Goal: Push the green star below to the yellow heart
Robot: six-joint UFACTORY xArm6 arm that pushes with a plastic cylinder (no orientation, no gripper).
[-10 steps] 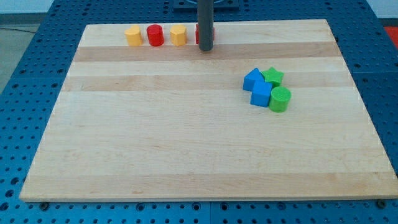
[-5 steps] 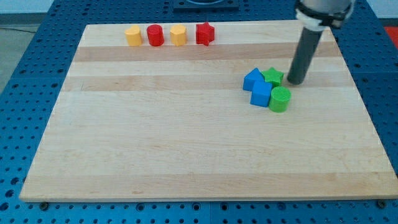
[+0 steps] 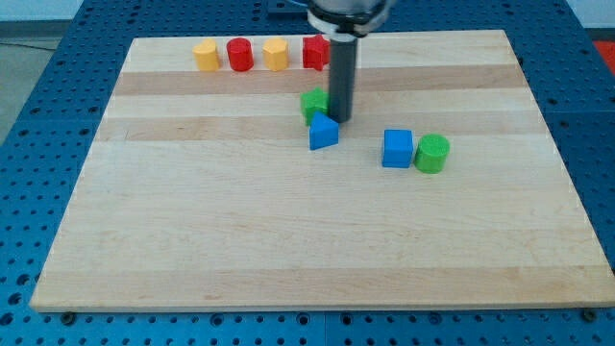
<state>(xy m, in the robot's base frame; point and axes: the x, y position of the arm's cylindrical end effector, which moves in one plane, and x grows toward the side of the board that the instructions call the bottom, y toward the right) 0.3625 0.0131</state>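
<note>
The green star [image 3: 312, 103] lies near the upper middle of the wooden board, partly hidden by my rod. My tip [image 3: 340, 120] stands right against the star's right side. A blue wedge-shaped block [image 3: 323, 133] touches the star from below and sits just left of and below the tip. The yellow heart [image 3: 205, 55] sits at the left end of a row along the board's top edge, well to the upper left of the star.
The top row also holds a red cylinder [image 3: 239, 54], a second yellow block [image 3: 276, 54] and a red star [image 3: 314, 52], partly behind the rod. A blue cube [image 3: 398, 148] and a green cylinder [image 3: 432, 153] sit side by side at the right.
My tip swung from the top row to the cluster's right side, then swept left. It pushed the green star and the blue wedge left, away from the blue cube and green cylinder.
</note>
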